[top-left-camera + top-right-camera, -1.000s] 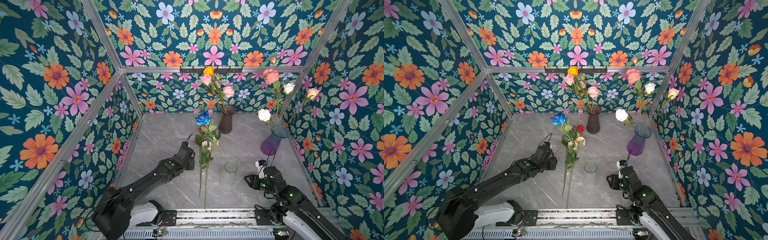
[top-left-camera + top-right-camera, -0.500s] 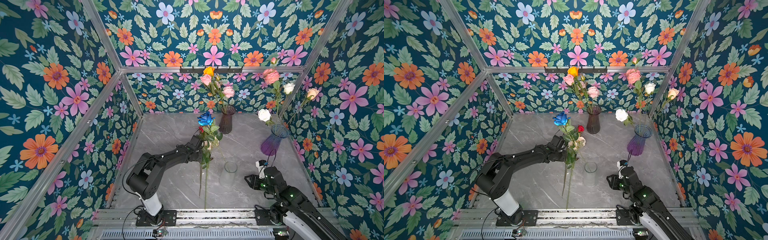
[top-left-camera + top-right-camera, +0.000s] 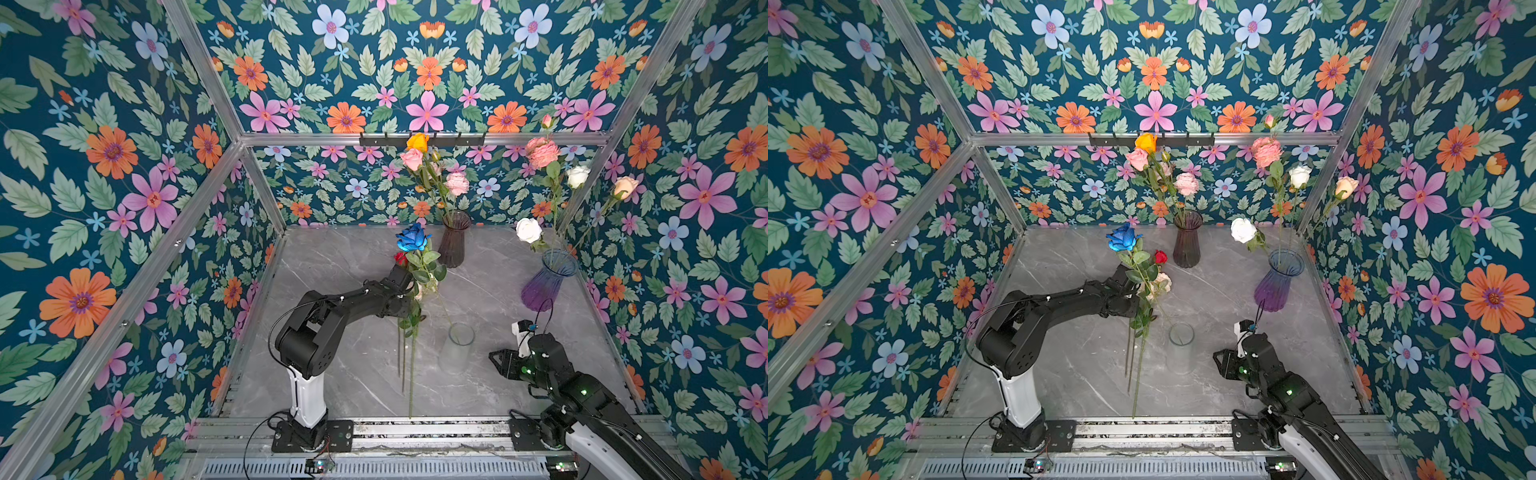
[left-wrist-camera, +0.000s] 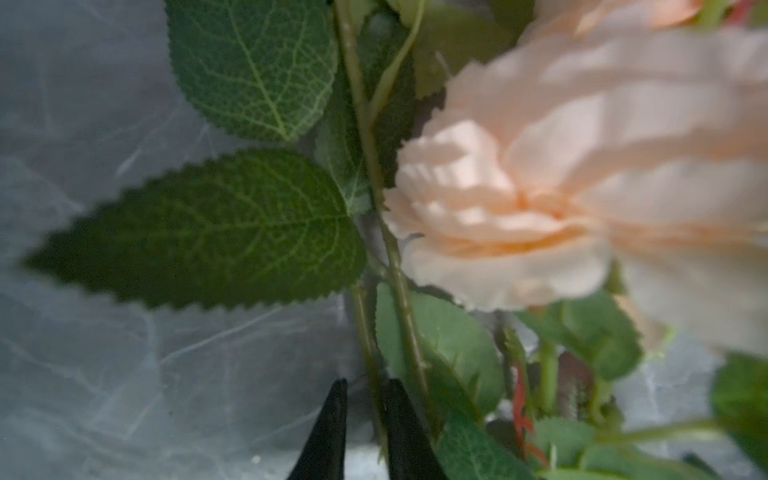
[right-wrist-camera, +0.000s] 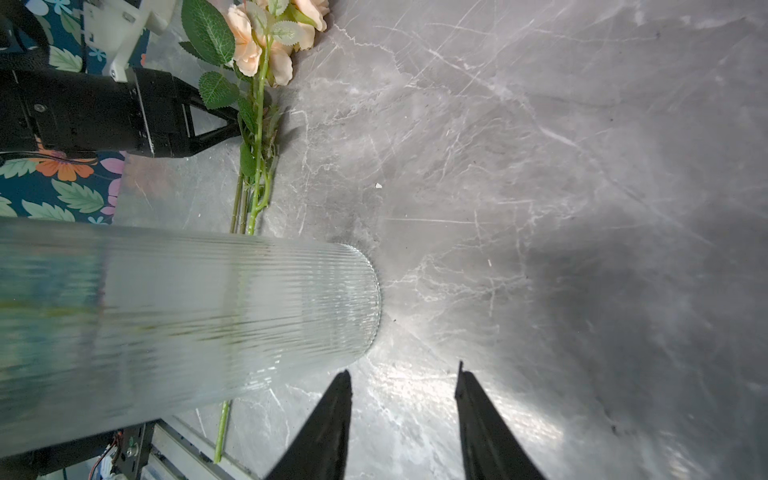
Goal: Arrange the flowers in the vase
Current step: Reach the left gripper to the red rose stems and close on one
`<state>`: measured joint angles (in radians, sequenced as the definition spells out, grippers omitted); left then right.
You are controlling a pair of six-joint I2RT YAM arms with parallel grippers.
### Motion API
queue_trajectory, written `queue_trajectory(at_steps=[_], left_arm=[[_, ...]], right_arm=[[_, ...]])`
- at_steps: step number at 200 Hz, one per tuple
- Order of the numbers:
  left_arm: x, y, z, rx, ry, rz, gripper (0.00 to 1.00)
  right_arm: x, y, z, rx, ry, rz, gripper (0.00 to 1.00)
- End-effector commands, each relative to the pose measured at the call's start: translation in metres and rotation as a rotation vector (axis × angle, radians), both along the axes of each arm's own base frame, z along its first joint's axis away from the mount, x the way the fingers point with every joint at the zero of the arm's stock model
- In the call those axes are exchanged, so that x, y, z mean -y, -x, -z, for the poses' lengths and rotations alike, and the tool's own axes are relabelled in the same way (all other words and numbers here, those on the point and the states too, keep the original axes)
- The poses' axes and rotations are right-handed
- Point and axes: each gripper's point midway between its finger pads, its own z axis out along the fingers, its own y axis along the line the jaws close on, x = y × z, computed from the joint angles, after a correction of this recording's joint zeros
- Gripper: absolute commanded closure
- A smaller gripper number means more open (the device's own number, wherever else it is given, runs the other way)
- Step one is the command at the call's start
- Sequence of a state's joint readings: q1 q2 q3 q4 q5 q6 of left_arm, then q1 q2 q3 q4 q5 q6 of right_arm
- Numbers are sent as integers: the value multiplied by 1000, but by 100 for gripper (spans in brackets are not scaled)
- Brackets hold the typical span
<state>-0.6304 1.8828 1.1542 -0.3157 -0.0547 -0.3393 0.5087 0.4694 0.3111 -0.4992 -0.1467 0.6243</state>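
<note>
Our left gripper (image 4: 365, 399) straddles one stem (image 4: 392, 257) of the flowers (image 3: 417, 259) beside the clear vase (image 3: 460, 347); pinched or not, we cannot tell. Our right gripper (image 5: 403, 395) gapes empty. Entangled leaves (image 4: 216, 232) could drag the others along.

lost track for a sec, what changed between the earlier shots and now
The left arm reached rightward to the loose flowers, and its claw narrowed around a green stem; a firm grip is not clear. Right claw and the vases stayed put.

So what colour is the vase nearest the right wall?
The vase is purple, fading paler towards its rim; clearest in a top view.
</note>
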Motion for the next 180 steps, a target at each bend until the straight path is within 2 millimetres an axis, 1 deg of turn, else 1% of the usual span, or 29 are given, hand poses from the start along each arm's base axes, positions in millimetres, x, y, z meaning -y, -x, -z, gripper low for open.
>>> queue_trajectory(at_steps=[1,12,30,43,75,82,106,124,136,161,180], left_arm=[[-13,4,3,-9,-66,-2,79],[-15,6,5,-10,-73,0,82],[-20,9,8,-17,-93,1,83],[-20,11,10,-23,-91,5,84],[-16,14,15,-46,-63,14,96],[-16,13,15,-48,-51,12,100],[-18,10,7,-30,-25,-6,100],[-25,6,-7,1,-24,-24,100],[-32,2,-22,32,-22,-43,100],[-49,-7,-62,118,-13,-89,100],[-59,-10,-96,185,-5,-112,100]], right_arm=[[-1,-3,-3,18,-2,1,57],[-1,-3,-3,19,-3,0,57],[-1,-3,-3,17,-2,0,57],[-1,-3,-3,17,0,0,57],[0,-3,-2,17,1,2,57],[0,-3,-3,17,0,4,57],[0,-3,-3,17,0,4,57],[0,-3,-2,16,1,3,57],[0,-3,-2,14,1,3,57],[0,-3,-2,13,2,4,57],[0,-3,-3,14,1,3,57]])
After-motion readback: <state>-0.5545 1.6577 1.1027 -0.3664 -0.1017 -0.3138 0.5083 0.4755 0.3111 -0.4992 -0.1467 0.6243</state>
